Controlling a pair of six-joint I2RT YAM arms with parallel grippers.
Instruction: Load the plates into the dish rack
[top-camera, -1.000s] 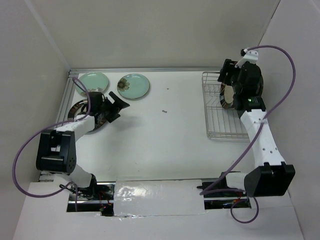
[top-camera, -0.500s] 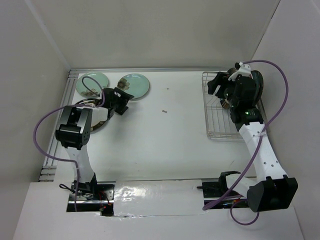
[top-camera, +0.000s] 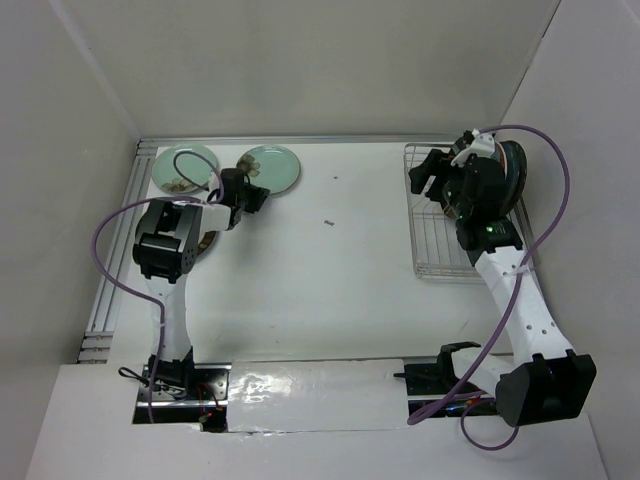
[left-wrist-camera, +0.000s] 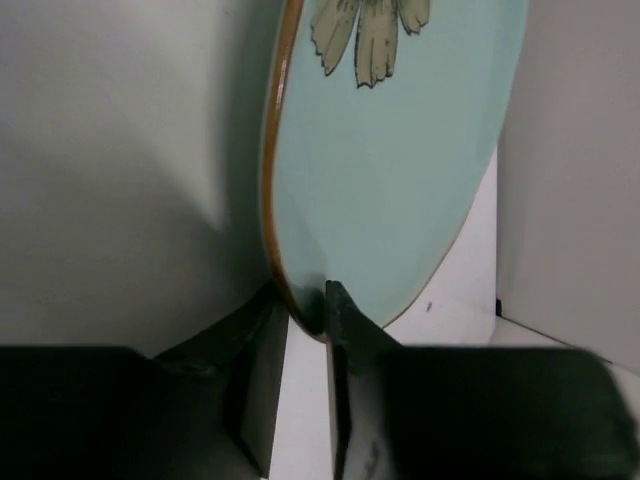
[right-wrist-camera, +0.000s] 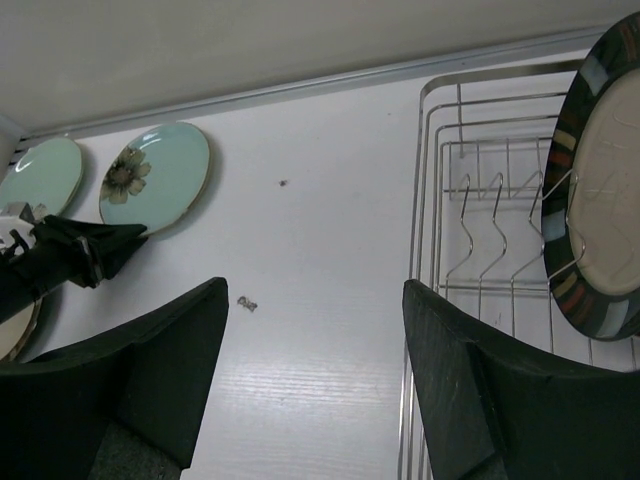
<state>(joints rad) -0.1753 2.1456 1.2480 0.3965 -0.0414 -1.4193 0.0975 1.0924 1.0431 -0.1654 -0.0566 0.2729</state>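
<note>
A mint green plate with a flower (top-camera: 272, 168) lies at the back left. My left gripper (top-camera: 247, 196) is shut on its near rim. In the left wrist view the plate (left-wrist-camera: 400, 180) has its orange-edged rim pinched between the two dark fingers (left-wrist-camera: 305, 318). A second mint plate (top-camera: 184, 166) lies to its left. The dish rack (top-camera: 440, 245) stands at the right, with a cream plate with a dark striped rim (right-wrist-camera: 600, 200) upright in it. My right gripper (right-wrist-camera: 315, 345) hangs open and holds nothing, over the rack's left side (top-camera: 428, 178).
A cream plate (right-wrist-camera: 15, 330) lies partly hidden under the left arm. A small scrap (top-camera: 328, 222) sits mid-table. White walls close in the back and sides. An aluminium rail (top-camera: 120, 230) runs along the left edge.
My left gripper moved back and right to the flowered mint plate and closed on its rim. The right gripper drew slightly left, away from the upright striped plate, and stays open.
</note>
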